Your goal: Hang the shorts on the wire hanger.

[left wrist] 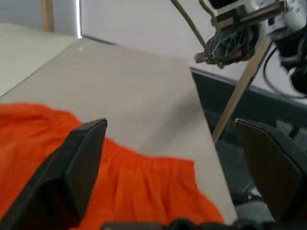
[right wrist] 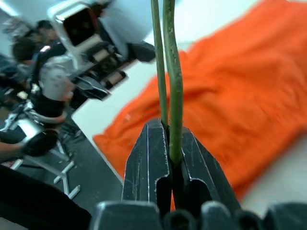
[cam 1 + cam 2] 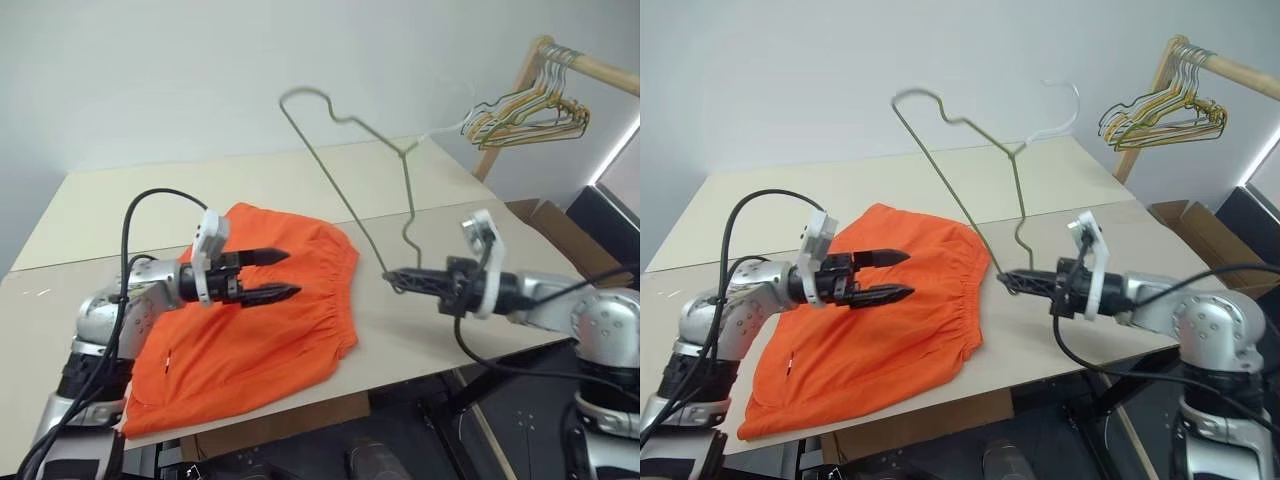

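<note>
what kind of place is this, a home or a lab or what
Most likely a lab or test room set up for laundry practice. Orange shorts lie on a plain table resting on a dark metal frame, a wooden rack holds a bunch of hangers, and the walls are bare.

Lighting even and diffuse, bright throughout. Soft, faint shadow under the shorts on the table. Head views sharp. Wrist views soft: near fingers and background blurred.

Orange shorts flat on table; olive wire hanger upright beside them.
</note>
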Motion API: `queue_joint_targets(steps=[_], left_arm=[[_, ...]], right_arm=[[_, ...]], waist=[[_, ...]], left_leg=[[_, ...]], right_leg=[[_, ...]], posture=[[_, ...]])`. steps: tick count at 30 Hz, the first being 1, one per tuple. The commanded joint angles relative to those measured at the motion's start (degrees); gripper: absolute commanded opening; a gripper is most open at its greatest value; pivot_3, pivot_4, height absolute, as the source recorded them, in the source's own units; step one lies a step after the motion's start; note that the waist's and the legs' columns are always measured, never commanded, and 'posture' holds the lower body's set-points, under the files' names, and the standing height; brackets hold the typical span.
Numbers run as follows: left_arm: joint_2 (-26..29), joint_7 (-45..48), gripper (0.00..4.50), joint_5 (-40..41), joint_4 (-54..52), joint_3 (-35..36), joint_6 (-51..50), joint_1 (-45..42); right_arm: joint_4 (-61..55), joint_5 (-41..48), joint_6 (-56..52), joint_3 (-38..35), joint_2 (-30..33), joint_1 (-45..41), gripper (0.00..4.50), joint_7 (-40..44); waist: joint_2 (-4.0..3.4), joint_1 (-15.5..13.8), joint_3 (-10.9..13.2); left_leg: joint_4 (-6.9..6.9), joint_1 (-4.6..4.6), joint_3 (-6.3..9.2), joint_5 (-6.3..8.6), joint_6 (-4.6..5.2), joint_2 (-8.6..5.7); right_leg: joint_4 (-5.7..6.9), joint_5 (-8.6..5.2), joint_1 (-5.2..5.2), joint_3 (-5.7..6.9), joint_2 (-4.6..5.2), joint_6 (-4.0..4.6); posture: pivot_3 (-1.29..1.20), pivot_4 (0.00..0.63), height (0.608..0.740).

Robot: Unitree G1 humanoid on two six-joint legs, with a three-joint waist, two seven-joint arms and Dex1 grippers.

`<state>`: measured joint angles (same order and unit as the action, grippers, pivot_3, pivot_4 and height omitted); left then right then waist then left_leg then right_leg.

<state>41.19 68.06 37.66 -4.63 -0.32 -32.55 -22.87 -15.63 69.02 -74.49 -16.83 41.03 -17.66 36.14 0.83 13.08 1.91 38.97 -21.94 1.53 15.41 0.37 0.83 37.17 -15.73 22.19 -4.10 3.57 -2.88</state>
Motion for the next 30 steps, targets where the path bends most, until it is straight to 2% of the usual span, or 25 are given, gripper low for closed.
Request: queue_joint_targets(steps=[1,5,10,14,21,30], left_arm=[[3.88,4.08,4.44,-4.36,-5.13,-1.29,5.18,1.64],[6.01,5.30,4.44,-12.61,-6.52,-5.23,13.39,4.06],[5.76,5.92,4.44,-11.74,-7.35,-5.71,11.62,3.37],[5.88,6.13,4.44,-11.68,-8.24,-5.81,11.14,3.97],[6.21,5.12,4.44,-12.87,-8.52,-5.23,11.13,5.67],[7.59,3.64,4.44,-13.52,-9.20,-4.06,11.42,8.67]], right_arm=[[-2.07,5.55,-3.93,-6.17,1.58,6.70,0.00,-4.71],[-0.16,11.23,-9.15,-9.15,2.77,16.02,0.00,-10.42],[6.30,18.17,-15.67,-8.54,8.97,21.09,0.00,-8.33],[10.57,18.92,-17.47,-6.94,11.90,21.98,0.00,-6.60],[11.81,15.40,-15.34,-3.14,9.28,20.99,0.00,-7.64],[14.19,13.87,-15.11,-2.90,7.17,19.36,0.00,-7.65]], waist=[[-0.01,0.16,0.00],[-0.07,0.05,-0.02],[-0.07,0.17,-0.01],[-0.07,0.21,-0.01],[-0.07,0.06,-0.01],[-0.07,-0.57,-0.02]], left_leg=[[-0.01,-0.02,-0.01,0.00,0.00,0.00],[-0.01,0.02,-0.10,0.00,0.00,-0.01],[0.00,0.01,-0.16,0.01,0.01,0.01],[-0.01,0.00,-0.19,0.04,0.07,0.04],[-0.01,-0.01,-0.18,0.04,0.08,0.04],[0.00,-0.01,-0.18,0.04,0.08,0.04]], right_leg=[[-0.01,0.00,0.01,-0.01,0.00,0.00],[-0.02,-0.01,-0.05,-0.08,0.00,-0.01],[-0.04,-0.02,-0.05,-0.12,-0.04,-0.03],[-0.08,-0.03,-0.05,-0.13,-0.10,-0.05],[-0.08,-0.03,-0.06,-0.13,-0.10,-0.06],[-0.09,-0.03,-0.06,-0.16,-0.08,-0.07]], posture=[[-0.28,0.000,0.740],[-0.28,0.000,0.740],[-0.28,0.000,0.740],[-0.28,0.000,0.740],[-0.25,0.000,0.740],[-0.24,0.000,0.740]])
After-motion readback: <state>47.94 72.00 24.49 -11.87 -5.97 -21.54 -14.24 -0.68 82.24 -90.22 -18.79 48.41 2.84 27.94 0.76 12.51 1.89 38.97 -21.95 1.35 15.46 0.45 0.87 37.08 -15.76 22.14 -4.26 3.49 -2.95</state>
